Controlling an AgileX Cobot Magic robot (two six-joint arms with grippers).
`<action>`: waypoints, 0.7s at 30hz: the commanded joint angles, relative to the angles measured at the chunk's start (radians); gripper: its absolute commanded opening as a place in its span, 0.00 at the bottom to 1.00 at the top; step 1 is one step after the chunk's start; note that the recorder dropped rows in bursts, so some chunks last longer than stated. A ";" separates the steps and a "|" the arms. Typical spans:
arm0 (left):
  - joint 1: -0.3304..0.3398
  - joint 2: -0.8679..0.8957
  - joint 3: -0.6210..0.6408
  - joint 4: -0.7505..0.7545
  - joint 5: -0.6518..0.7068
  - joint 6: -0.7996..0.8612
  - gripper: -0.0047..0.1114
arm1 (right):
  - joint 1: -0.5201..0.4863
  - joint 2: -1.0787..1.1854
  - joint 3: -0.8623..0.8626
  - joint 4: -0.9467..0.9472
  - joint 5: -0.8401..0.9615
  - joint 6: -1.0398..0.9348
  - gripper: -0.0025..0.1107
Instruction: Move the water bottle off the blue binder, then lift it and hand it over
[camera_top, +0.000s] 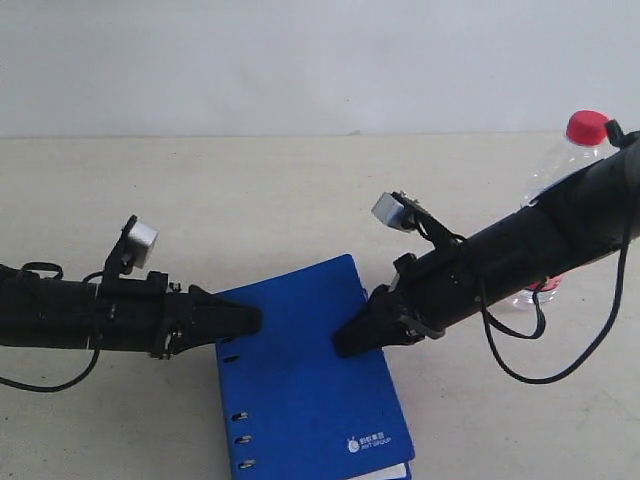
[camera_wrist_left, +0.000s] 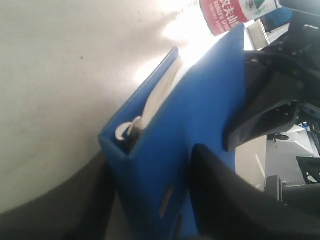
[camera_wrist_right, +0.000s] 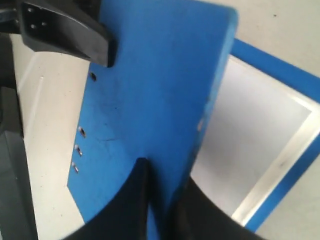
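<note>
The blue binder (camera_top: 300, 400) lies on the table at the front centre. My left gripper (camera_top: 250, 320) is shut on its far spine corner; the left wrist view shows the binder (camera_wrist_left: 200, 110) wedged between the two black fingers of the left gripper (camera_wrist_left: 150, 165). My right gripper (camera_top: 345, 340) pinches the opposite long edge. In the right wrist view the right gripper (camera_wrist_right: 165, 172) holds the top cover of the binder (camera_wrist_right: 150, 75), raised off the white pages (camera_wrist_right: 250, 130). The water bottle (camera_top: 555, 165), red-capped, stands off the binder behind my right arm; its label (camera_wrist_left: 232, 12) shows in the left wrist view.
A pale table (camera_top: 250, 200) runs back to a plain white wall. Black cables hang under both arms. The bottle stands close behind the right forearm, near the table's right side.
</note>
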 joint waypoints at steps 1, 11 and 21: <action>-0.044 -0.043 0.003 0.042 0.077 0.007 0.08 | 0.014 -0.012 -0.005 0.043 -0.021 -0.021 0.23; 0.120 -0.067 0.003 0.156 0.036 0.050 0.08 | 0.012 -0.040 -0.005 -0.024 -0.083 0.049 0.65; 0.188 -0.078 0.003 0.182 0.077 0.067 0.08 | 0.014 -0.010 0.001 -0.120 -0.116 0.258 0.63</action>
